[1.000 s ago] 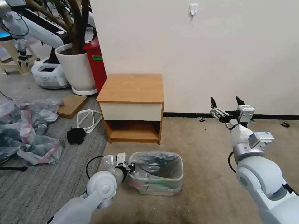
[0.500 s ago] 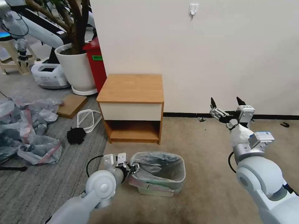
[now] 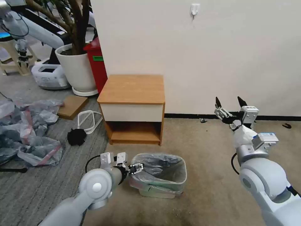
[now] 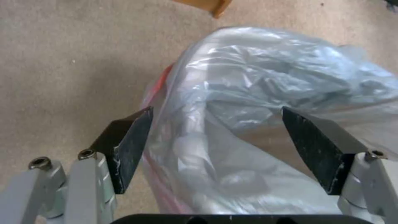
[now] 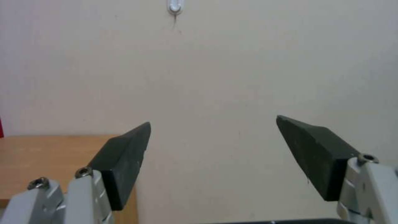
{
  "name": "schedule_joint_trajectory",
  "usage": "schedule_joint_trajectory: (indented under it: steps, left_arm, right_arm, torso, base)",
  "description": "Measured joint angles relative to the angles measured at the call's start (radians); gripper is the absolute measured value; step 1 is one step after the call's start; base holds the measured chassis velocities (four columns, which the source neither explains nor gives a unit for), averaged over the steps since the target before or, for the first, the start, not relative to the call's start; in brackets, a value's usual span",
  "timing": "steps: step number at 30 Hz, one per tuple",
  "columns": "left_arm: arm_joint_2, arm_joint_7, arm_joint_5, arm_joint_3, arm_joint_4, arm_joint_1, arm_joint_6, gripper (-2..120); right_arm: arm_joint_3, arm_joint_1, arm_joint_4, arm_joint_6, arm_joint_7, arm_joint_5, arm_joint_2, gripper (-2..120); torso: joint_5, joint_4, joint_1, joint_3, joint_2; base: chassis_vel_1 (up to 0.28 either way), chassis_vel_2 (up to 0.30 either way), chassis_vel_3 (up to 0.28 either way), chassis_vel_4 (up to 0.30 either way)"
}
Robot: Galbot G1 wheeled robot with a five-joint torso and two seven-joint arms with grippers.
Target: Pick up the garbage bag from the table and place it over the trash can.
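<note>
The translucent grey garbage bag (image 3: 156,164) lines the beige trash can (image 3: 160,191) on the carpet in front of the table (image 3: 133,88); its pink band shows low on the can's left side. My left gripper (image 3: 136,169) is at the can's left rim, open. In the left wrist view its fingers (image 4: 132,143) stand wide apart around crumpled folds of the bag (image 4: 257,93). My right gripper (image 3: 229,102) hangs open in the air to the right, facing the wall. The right wrist view shows it (image 5: 213,121) holding nothing, with the table's top (image 5: 54,161) at one side.
A heap of grey-and-pink bags (image 3: 28,135) lies on the striped rug at left. A black clump (image 3: 76,137), a white loop (image 3: 88,120) and a wooden board (image 3: 72,105) lie near the table. A white plant pot (image 3: 76,70) and a red bin (image 3: 97,62) stand behind.
The trash can has shifted slightly right. My left arm's elbow has swung left while its gripper reaches farther over the can's rim. The right gripper drifted slightly right.
</note>
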Motion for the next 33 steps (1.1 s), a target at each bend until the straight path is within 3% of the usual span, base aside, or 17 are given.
schedule_joint_trajectory:
  steps: [7, 10, 12, 13, 16, 18, 19, 20, 21, 24, 25, 29, 31, 33]
  left_arm:
    - [0.051, -0.007, -0.001, -0.047, -0.078, 0.025, 0.003, 80]
    - [0.074, 0.017, 0.056, -0.079, -0.116, 0.034, -0.003, 80]
    - [0.096, 0.089, 0.204, -0.127, -0.136, 0.048, -0.037, 80]
    - [0.096, 0.089, 0.204, -0.127, -0.136, 0.048, -0.037, 80]
    - [0.109, 0.237, 0.473, -0.234, -0.145, 0.103, -0.149, 81]
    - [0.108, 0.258, 0.510, -0.250, -0.145, 0.116, -0.170, 81]
    - [0.094, 0.342, 0.655, -0.313, -0.139, 0.181, -0.272, 81]
    - [0.079, 0.391, 0.728, -0.348, -0.129, 0.225, -0.334, 83]
    - [0.079, 0.391, 0.728, -0.348, -0.129, 0.225, -0.334, 83]
    - [0.014, 0.523, 0.890, -0.447, -0.083, 0.368, -0.574, 91]
    - [0.014, 0.523, 0.890, -0.447, -0.083, 0.368, -0.574, 91]
    - [-0.097, 0.613, 1.038, -0.529, 0.004, 0.470, -0.792, 100]
    - [-0.117, 0.623, 1.064, -0.534, 0.018, 0.479, -0.816, 100]
    - [-0.187, 0.637, 1.126, -0.542, 0.043, 0.492, -0.849, 100]
  right_arm:
    - [0.027, -0.021, 0.004, 0.010, -0.015, 0.004, -0.001, 82]
    - [0.062, -0.040, 0.007, 0.024, -0.055, 0.004, 0.001, 91]
    - [0.107, -0.072, 0.013, 0.054, -0.109, -0.012, 0.002, 100]
    - [0.107, -0.072, 0.013, 0.054, -0.109, -0.012, 0.002, 100]
    - [0.167, -0.134, 0.027, 0.109, -0.173, -0.072, 0.020, 108]
    - [0.173, -0.143, 0.029, 0.113, -0.178, -0.085, 0.026, 109]
    - [0.198, -0.187, 0.037, 0.137, -0.199, -0.165, 0.058, 112]
    - [0.206, -0.209, 0.044, 0.146, -0.207, -0.203, 0.078, 113]
    - [0.206, -0.209, 0.044, 0.146, -0.207, -0.203, 0.078, 113]
    - [0.209, -0.277, 0.072, 0.165, -0.234, -0.297, 0.174, 114]
    - [0.209, -0.277, 0.072, 0.165, -0.234, -0.297, 0.174, 114]
    - [0.158, -0.341, 0.091, 0.168, -0.267, -0.376, 0.293, 112]
    - [0.144, -0.345, 0.091, 0.168, -0.271, -0.386, 0.306, 111]
    - [0.108, -0.351, 0.086, 0.158, -0.284, -0.421, 0.343, 108]
  torso:
    - [0.0000, 0.0000, 0.000, 0.000, 0.000]
    - [0.0000, 0.0001, 0.000, 0.000, 0.000]
    - [0.0000, -0.0002, 0.000, 0.000, 0.000]
    - [0.0000, -0.0002, 0.000, 0.000, 0.000]
    - [0.0000, 0.0000, 0.000, 0.000, 0.000]
    - [0.0000, -0.0001, 0.000, 0.000, 0.000]
    - [0.0001, -0.0002, 0.000, 0.000, 0.000]
    - [0.0001, -0.0002, 0.000, 0.000, 0.000]
    - [0.0001, -0.0002, 0.000, 0.000, 0.000]
    - [0.0001, 0.0003, 0.000, 0.000, 0.000]
    - [0.0001, 0.0003, 0.000, 0.000, 0.000]
    - [0.0000, 0.0001, 0.000, 0.000, 0.000]
    - [-0.0002, 0.0001, 0.000, 0.000, 0.000]
    - [0.0000, 0.0002, 0.000, 0.000, 0.000]
  base:
    - [0.000, 0.000, 0.000, 0.000]
    - [0.000, 0.000, 0.000, 0.000]
    - [0.000, 0.000, 0.000, 0.000]
    - [0.000, 0.000, 0.000, 0.000]
    - [0.000, 0.000, 0.000, 0.000]
    - [0.000, 0.000, 0.000, 0.000]
    - [0.000, 0.000, 0.000, 0.000]
    - [0.000, 0.000, 0.000, 0.000]
    - [0.000, 0.000, 0.000, 0.000]
    - [0.000, 0.000, 0.000, 0.000]
    - [0.000, 0.000, 0.000, 0.000]
    - [0.000, 0.000, 0.000, 0.000]
    - [0.000, 0.000, 0.000, 0.000]
    - [0.000, 0.000, 0.000, 0.000]
